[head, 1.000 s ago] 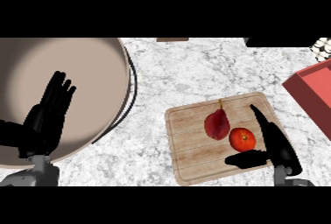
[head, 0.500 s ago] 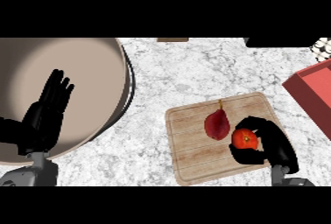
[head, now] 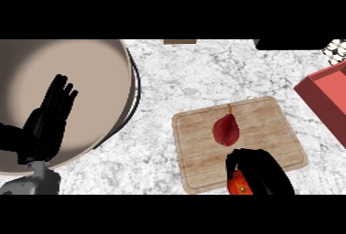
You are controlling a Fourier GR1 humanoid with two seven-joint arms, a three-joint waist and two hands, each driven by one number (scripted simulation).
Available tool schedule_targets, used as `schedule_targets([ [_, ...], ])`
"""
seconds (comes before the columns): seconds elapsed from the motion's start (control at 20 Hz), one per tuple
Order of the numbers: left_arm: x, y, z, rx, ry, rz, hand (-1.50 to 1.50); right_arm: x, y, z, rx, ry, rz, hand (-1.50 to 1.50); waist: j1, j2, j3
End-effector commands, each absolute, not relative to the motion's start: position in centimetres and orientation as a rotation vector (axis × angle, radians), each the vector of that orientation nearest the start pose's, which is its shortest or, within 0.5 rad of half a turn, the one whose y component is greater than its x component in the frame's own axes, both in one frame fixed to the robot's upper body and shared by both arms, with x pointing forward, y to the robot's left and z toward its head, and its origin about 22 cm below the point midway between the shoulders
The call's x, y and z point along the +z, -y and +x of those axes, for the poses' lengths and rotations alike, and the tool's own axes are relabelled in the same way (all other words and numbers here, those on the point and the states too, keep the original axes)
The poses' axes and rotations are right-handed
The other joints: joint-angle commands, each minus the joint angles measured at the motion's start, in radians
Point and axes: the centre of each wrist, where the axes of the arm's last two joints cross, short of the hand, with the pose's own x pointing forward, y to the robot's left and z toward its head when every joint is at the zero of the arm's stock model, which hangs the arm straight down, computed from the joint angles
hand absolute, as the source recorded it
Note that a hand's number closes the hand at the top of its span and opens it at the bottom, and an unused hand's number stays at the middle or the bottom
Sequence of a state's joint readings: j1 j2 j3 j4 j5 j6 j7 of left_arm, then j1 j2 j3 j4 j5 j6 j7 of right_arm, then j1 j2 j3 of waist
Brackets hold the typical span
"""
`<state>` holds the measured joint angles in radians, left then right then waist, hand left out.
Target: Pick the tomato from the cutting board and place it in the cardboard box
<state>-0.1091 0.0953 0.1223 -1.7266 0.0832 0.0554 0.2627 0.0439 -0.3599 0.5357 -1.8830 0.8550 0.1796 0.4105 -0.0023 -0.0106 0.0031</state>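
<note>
Gripping hand: the right hand (head: 260,172), its fingers curled round the tomato (head: 238,185), at the view's lower edge.
Tomato: one, red-orange, showing just left of the curled fingers, over the near edge of the cutting board (head: 270,128).
Cutting board: one, pale wood, tilted on the marble counter (head: 189,73), stretching away from the right hand toward the far side.
Other item on the board: one dark red pear (head: 225,128), beyond the right hand and a little to its left, apart from it.
Box: one reddish box (head: 326,98), far and to the right of the right hand, cut off by the view's right edge.
Resting hand: the left hand (head: 51,119), fingers straight and pointing up, well to the left of the right hand.
Under the left hand: one large round beige basin (head: 81,82) with a dark rim.
</note>
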Motion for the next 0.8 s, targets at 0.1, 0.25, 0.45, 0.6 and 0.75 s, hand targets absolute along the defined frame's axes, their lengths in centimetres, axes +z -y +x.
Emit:
schedule_targets([
  [0.1,5.7,-25.7,26.7,0.123,1.535,0.09,0.0,7.4,17.4,15.2,1.412,1.498,-0.715,1.5,-0.012,0.008,-0.003],
  [0.25,5.6,-26.9,25.5,0.119,1.55,0.093,0.0,10.9,17.1,12.0,1.418,1.572,-0.719,1.5,-0.013,0.005,-0.004],
  [0.45,6.2,-26.6,26.8,0.103,1.532,0.077,0.0,14.9,17.0,10.5,1.447,1.646,-0.77,1.5,-0.012,0.007,-0.004],
  [0.6,4.6,-26.3,26.2,0.123,1.55,0.102,0.0,16.9,18.0,9.8,1.257,1.717,-0.772,1.5,-0.015,0.009,-0.004],
  [0.75,5.3,-25.9,25.6,0.139,1.544,0.091,0.0,17.5,18.1,9.8,1.02,1.757,-0.819,1.5,-0.025,0.005,-0.004],
])
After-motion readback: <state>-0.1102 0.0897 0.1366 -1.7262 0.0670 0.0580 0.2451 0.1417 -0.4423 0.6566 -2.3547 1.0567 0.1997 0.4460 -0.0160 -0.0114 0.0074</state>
